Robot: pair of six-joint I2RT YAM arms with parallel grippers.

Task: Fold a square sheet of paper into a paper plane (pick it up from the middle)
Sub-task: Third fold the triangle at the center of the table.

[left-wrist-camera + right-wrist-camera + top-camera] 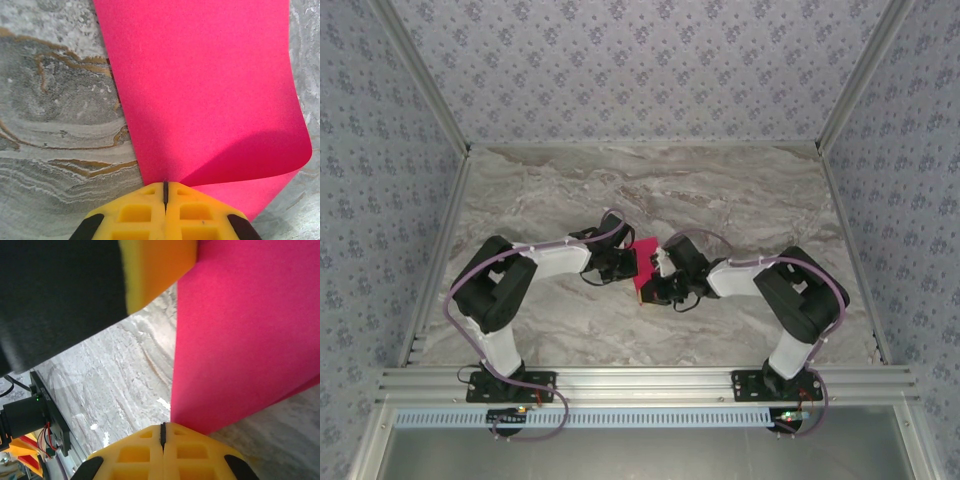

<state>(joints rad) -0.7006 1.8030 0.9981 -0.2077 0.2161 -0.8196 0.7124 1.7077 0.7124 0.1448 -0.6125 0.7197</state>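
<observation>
While both arms reach inward from the near edge of the marble table (720, 190), their wrists meet near its middle, where the square sheet of paper (645, 272) shows as a small magenta patch between the left gripper (632, 263) and the right gripper (659, 278). From the left wrist, the left gripper (165, 187) has its yellow fingers pressed together with only a thin dark seam between them. The sheet (200, 100) runs out of that seam and away over the grey veined tabletop (50, 100), so the tips pinch its near edge. On the right the paper curls over on itself and throws a shadow on the layer below. From the right wrist, the right gripper (162, 429) is likewise closed tight, its tips nipping the lower corner of the sheet (240, 340), which rises to the upper right above the table (125, 375). The left gripper's yellow finger (155, 267) and dark body hang close at the upper left.
</observation>
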